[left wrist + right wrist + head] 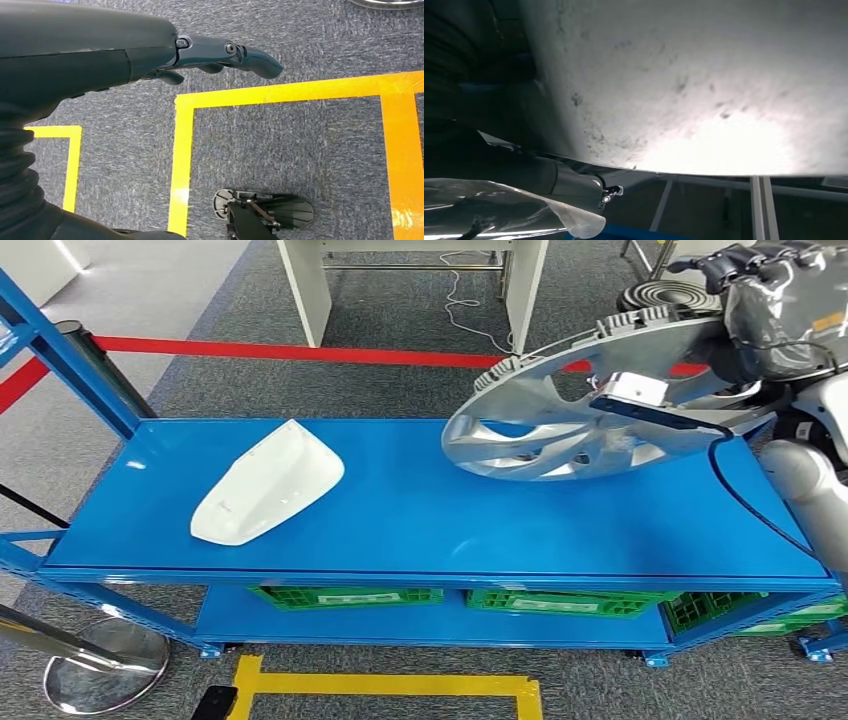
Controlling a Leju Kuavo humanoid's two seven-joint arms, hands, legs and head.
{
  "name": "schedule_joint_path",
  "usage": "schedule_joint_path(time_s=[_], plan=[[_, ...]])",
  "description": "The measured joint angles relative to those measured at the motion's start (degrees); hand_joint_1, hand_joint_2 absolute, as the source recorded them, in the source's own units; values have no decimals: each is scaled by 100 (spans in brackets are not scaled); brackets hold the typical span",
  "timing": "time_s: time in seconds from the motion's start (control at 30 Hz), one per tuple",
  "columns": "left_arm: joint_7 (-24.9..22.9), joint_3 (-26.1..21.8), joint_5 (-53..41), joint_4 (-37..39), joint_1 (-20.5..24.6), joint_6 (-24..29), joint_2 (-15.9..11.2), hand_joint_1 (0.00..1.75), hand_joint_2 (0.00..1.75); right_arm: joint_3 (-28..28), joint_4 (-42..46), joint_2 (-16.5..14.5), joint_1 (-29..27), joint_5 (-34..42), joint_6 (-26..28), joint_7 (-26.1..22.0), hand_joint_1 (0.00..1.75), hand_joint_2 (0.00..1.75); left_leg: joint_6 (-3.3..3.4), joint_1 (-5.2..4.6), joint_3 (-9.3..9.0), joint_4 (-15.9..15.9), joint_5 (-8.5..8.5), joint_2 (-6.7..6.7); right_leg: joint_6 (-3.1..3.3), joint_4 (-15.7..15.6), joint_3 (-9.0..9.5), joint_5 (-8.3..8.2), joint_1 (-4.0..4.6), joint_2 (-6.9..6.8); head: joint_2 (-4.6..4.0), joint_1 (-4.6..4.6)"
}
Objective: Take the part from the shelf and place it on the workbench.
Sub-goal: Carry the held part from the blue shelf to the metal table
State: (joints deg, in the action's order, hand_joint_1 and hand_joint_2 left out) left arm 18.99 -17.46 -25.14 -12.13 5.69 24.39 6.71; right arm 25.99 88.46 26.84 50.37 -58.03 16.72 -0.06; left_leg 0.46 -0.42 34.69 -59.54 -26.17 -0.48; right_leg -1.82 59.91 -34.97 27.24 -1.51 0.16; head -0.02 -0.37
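hubcap (560, 420) in right hand (770, 300)

a: how many parts are on the blue bench (420, 510)?
b: two. one white cover (268, 483), and one silver hubcap (560, 420) tilted above the right end.
a: crates underneath?
b: three green crates (345, 596) that i can make out on the lower shelf.
a: and posts?
b: two metal barrier posts (100, 365), one red belt (300, 352).
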Motion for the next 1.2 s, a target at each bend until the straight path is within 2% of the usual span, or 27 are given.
schedule_joint_path(time_s=[0.3, 0.37, 0.47, 0.53, 0.6, 0.63, 0.67, 0.7, 0.73, 0.77, 0.8, 0.83, 0.93, 1.0, 1.03, 1.1, 1.13, 1.17, 1.2], plan=[[273, -26, 1, -1, -34, -193, -44, 0, 175, 143, -51, 74, 174, 461, -643, -146, 175, 175, 46, -25, 32, -55, -16, -1, -43, -15, -10, -28, -28, 3, 0, -3], [335, -31, -3, -1, -44, -206, -63, 0, 175, 199, -73, 98, 185, 563, -783, -125, 175, 175, 75, -32, 42, -64, -15, -1, -68, -35, -5, -43, -31, 4, 0, -3], [363, -37, -10, 0, -45, -197, -73, 0, 175, 280, -107, 145, 227, 766, -954, -98, 175, 175, 164, -2, 0, 85, 77, 11, -129, -51, -33, -18, -25, 6, 0, 3], [365, -40, -20, -1, -47, -183, -75, 0, 175, 327, -132, 189, 294, 899, -1027, -93, 175, 175, 212, 30, -25, 189, 146, 24, -147, 344, -239, 235, -20, 4, 0, 18], [365, -45, -30, -1, -59, -174, -82, 0, 175, 384, -159, 221, 336, 967, -1071, -91, 175, 175, 225, 30, -15, 197, 156, 29, -174, 1083, -573, 562, -17, 2, 0, 27], [363, -47, -33, 0, -67, -175, -83, 0, 175, 415, -174, 231, 335, 980, -1084, -90, 175, 175, 224, 31, -14, 194, 155, 30, -190, 1338, -690, 622, -20, 0, 0, 28], [360, -49, -37, 0, -72, -178, -80, 0, 175, 443, -189, 240, 330, 987, -1091, -90, 175, 175, 220, 35, -14, 187, 152, 31, -204, 1398, -718, 577, -25, -3, 0, 28], [356, -51, -40, 0, -74, -184, -76, 0, 175, 462, -200, 249, 330, 991, -1092, -90, 175, 175, 207, 44, -14, 173, 143, 30, -216, 1218, -630, 425, -33, -10, 0, 28], [353, -52, -44, 0, -75, -193, -72, 0, 175, 474, -207, 259, 335, 993, -1089, -90, 175, 175, 184, 54, -14, 148, 126, 27, -227, 854, -451, 216, -44, -20, 0, 28], [352, -55, -48, 0, -75, -201, -73, 0, 175, 480, -211, 269, 345, 994, -1081, -89, 175, 175, 150, 56, -4, 117, 104, 22, -234, 485, -261, 81, -43, -27, 0, 32], [353, -59, -52, 0, -76, -208, -76, 0, 175, 485, -213, 279, 356, 992, -1071, -89, 175, 175, 114, 52, 16, 73, 83, 16, -214, 179, -96, -2, -41, -24, 0, 33], [354, -64, -55, 0, -77, -212, -80, 0, 175, 491, -214, 289, 358, 987, -1063, -86, 175, 175, 80, 44, 38, 37, 72, 11, -184, 9, -5, -17, -35, -19, 0, 37], [356, -76, -60, 0, -91, -221, -91, 0, 175, 522, -221, 314, 333, 970, -1047, -81, 175, 175, 12, 33, 79, 1, 67, 7, -61, -22, 11, 11, -26, 4, 0, 43], [356, -80, -58, 0, -93, -225, -100, 0, 175, 531, -223, 321, 330, 988, -1034, -80, 175, 175, -41, 42, 152, -180, -79, 15, 12, -24, 12, 2, -42, -3, 0, 28], [354, -85, -53, 0, -91, -225, -104, 0, 175, 533, -223, 321, 330, 1011, -1029, -79, 175, 175, -70, 50, 257, -433, -233, 18, 43, -29, 16, 2, -45, -11, 0, 21], [313, -112, -25, 0, -91, -212, -101, 0, 175, 553, -223, 319, 314, 1057, -1023, -74, 175, 175, -104, 62, 570, -1174, -578, 21, 77, -28, 17, 9, -33, -21, 0, 13], [283, -135, -8, 0, -94, -199, -99, 0, 175, 571, -223, 315, 294, 1058, -1021, -69, 175, 175, -106, 66, 695, -1465, -668, 21, 82, -27, 19, 12, -25, -22, 0, 14], [251, -156, 5, 0, -95, -183, -97, 0, 175, 592, -223, 311, 274, 1039, -1016, -63, 175, 175, -98, 66, 748, -1583, -657, 21, 84, -26, 20, 13, -18, -20, 0, 13], [226, -171, 11, 0, -96, -169, -95, 0, 175, 611, -223, 307, 257, 1004, -1008, -57, 175, 175, -80, 65, 710, -1491, -541, 20, 85, -26, 22, 14, -12, -16, 0, 14]])
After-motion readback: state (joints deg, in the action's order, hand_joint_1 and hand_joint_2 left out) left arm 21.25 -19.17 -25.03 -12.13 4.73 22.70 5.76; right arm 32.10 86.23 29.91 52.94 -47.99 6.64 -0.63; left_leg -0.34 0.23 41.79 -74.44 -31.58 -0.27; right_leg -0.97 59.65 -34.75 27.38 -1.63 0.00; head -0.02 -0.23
